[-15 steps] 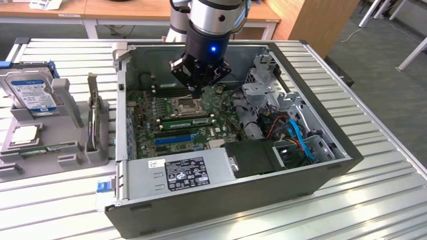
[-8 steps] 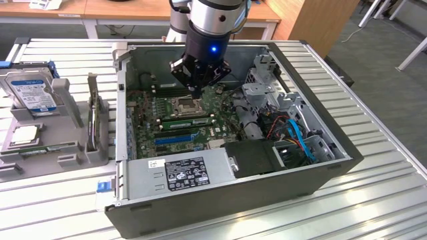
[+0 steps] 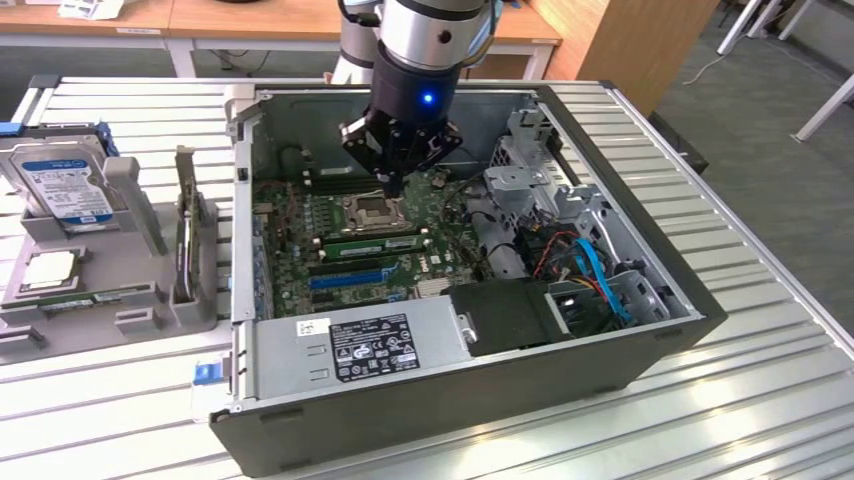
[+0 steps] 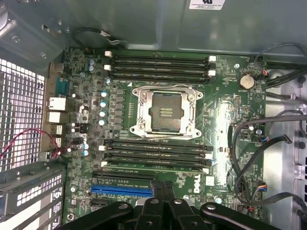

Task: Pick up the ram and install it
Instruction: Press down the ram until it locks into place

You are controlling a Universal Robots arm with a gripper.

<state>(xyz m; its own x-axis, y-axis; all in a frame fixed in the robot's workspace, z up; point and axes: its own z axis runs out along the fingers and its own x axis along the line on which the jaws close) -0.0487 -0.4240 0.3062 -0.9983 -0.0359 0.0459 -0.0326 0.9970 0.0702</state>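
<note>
— We see a ribbed metal table (image 3: 747, 400) carrying an open computer case (image 3: 534, 385), its motherboard (image 4: 220, 124) facing up.

— And the pincer (image 3: 396, 180)?

— It hangs above the CPU socket (image 4: 165, 114), its fingers (image 4: 165, 199) pressed together, gripping nothing.

— We spot the ram (image 3: 370, 243) seated in a slot just beside that socket, on the side toward the power supply (image 3: 360, 345).

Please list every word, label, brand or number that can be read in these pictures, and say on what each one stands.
"DELL": white print on the motherboard, in the wrist view.
Power supply label: too small to read.
Hard drive label: blurred.
White sticker on the case wall: cut off, unreadable.
</note>
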